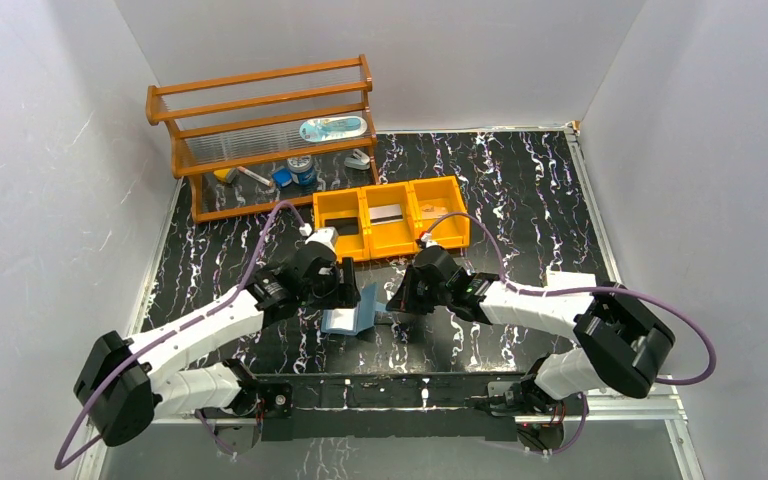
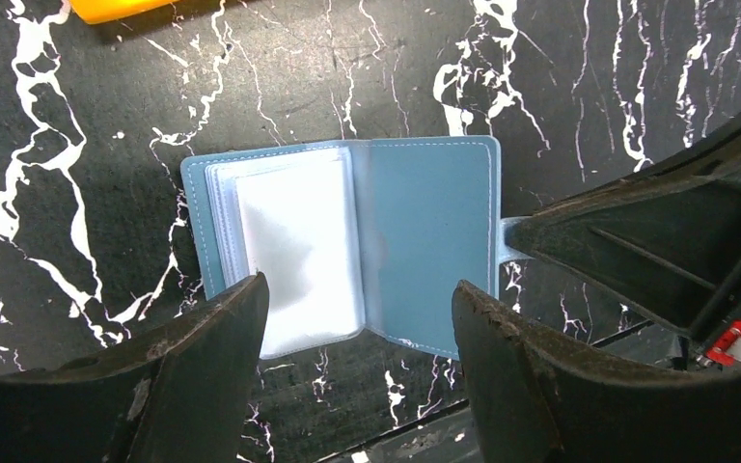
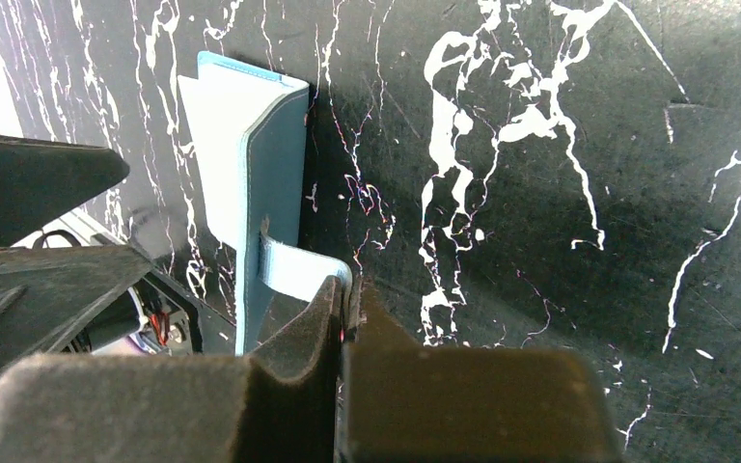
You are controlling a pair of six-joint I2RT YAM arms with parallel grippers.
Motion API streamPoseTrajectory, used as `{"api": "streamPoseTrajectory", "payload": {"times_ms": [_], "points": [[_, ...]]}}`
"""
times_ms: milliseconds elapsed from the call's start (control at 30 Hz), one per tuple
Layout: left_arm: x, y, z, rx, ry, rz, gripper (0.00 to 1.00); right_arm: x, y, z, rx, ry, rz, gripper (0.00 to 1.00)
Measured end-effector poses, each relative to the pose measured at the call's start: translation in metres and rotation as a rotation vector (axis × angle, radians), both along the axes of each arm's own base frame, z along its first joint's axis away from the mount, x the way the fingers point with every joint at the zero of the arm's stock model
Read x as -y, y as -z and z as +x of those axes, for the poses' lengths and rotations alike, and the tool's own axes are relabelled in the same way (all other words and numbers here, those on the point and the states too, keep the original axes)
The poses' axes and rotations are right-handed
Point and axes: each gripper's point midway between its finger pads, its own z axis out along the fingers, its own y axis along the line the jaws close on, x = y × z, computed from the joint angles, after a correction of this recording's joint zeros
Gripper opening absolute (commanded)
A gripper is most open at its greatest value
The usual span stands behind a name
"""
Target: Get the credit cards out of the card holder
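The light blue card holder (image 1: pixel 348 318) lies open on the black marbled table between the two arms. In the left wrist view the card holder (image 2: pixel 425 231) shows clear inner pockets (image 2: pixel 299 251) that look white, with no card visible in them. My left gripper (image 2: pixel 360 299) hangs open just above its near edge, one finger on each side. My right gripper (image 3: pixel 347 289) is shut on the holder's small side tab (image 3: pixel 299 270), and that cover (image 3: pixel 275 174) stands lifted. A dark card (image 1: pixel 341 224), a silver-grey card (image 1: pixel 386 213) and a tan card (image 1: pixel 432 209) lie in the orange tray.
The orange three-compartment tray (image 1: pixel 392 240) sits just behind the grippers. A wooden rack (image 1: pixel 260 140) with small items stands at the back left. A white box (image 1: pixel 570 280) lies by the right arm. White walls close in on three sides.
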Motion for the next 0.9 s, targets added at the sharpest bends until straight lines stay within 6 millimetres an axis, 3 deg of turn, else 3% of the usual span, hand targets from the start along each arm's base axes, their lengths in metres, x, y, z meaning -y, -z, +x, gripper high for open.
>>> {"api": "streamPoseTrajectory", "payload": {"times_ms": [333,567,900], "points": [[-0.015,0.036,-0.003,-0.067,-0.034,0.115,0.68,0.002,0.002,0.000,-0.005,0.006,-0.008,0.03],[-0.012,0.047,-0.006,-0.102,-0.012,0.131,0.66,0.006,0.006,0.000,-0.011,0.022,-0.024,0.03],[-0.004,0.058,-0.009,-0.153,0.026,0.141,0.54,0.008,0.009,-0.001,-0.023,0.034,-0.029,0.03]]}}
